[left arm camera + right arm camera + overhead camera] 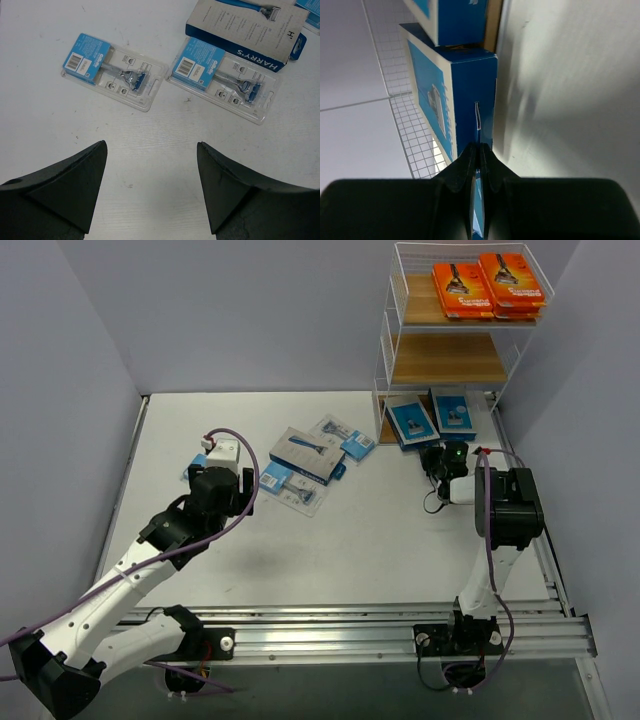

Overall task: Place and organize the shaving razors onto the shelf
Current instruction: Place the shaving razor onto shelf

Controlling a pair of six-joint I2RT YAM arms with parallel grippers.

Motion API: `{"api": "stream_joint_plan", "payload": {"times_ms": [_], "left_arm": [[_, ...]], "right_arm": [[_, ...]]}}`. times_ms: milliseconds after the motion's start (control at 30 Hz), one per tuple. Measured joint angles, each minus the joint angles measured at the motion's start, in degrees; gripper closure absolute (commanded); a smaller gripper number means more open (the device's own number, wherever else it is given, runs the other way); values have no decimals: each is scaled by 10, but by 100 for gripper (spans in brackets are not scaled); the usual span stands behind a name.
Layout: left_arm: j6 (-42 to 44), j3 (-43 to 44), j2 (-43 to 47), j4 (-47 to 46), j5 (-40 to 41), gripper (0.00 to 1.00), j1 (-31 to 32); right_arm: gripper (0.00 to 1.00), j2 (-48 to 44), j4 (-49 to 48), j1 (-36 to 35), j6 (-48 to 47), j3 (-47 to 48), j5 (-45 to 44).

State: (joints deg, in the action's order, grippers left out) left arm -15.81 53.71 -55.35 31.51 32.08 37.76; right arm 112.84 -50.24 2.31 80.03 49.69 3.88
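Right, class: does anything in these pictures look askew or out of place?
Yes: the Harry's box lies slanted, overlapping clear blister packs in a loose heap on the table, not on the shelf.

Worktop (330,550): flat matte white, with light scuffs and dark specks showing in the left wrist view. It's boxed in on three sides by plain pale grey-lavender panels: left wall (60,390), back wall (260,310), right wall (600,440). Aluminium extrusion rails (340,625) run along the near edge, and a narrower metal strip (548,540) runs down the right edge. Darker grey floor (330,690) below the rails. Lighting is even and diffuse, shadows soft, with a mild sheen on the worktop in the right wrist view.
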Motion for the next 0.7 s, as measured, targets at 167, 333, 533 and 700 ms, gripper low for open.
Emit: {"api": "stream_joint_plan", "payload": {"times_ms": [167, 333, 533, 700], "left_arm": [[0, 0, -1, 0, -1, 19, 0], [0, 0, -6, 0, -7, 19, 0], [0, 0, -9, 0, -10, 19, 0], [0, 0, -9, 0, -10, 19, 0]], "right_arm": [[100, 0, -22, -13, 39, -18, -41], [100, 0, -33, -35, 71, -22, -87], [100, 2, -43, -68, 102, -23, -136], [100, 14, -56, -92, 126, -22, -175]]}}
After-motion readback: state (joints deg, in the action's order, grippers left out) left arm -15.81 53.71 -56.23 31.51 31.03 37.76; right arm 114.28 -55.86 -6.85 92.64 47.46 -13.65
